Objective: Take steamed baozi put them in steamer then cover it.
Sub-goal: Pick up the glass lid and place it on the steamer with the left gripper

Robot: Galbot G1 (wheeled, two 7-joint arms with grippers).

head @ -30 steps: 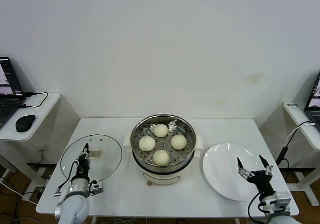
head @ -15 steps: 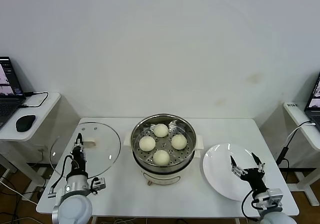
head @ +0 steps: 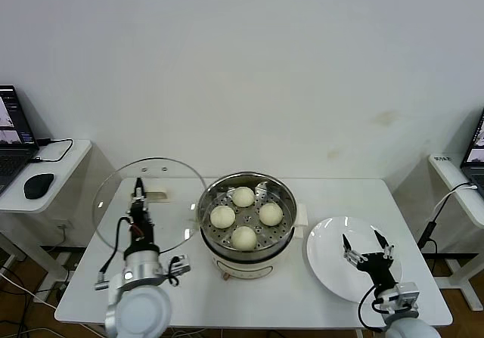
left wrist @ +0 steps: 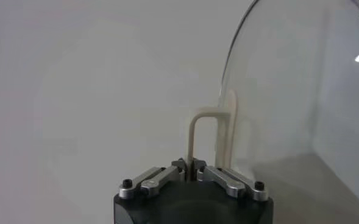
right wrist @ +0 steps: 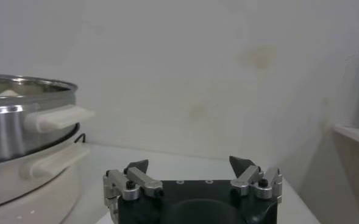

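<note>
The right gripper (head: 362,252) hovers wide open over the white plate (head: 333,236), right of the steamer (head: 246,221). Left of the steamer, the left gripper (head: 139,202) pinches the cover (head: 174,183) by its handle, lifted. Four baozi (head: 243,217) sit inside the steamer.

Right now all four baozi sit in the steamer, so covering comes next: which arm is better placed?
Left: its fingers grip the glass lid beside the steamer; right gripper idles open.
</note>
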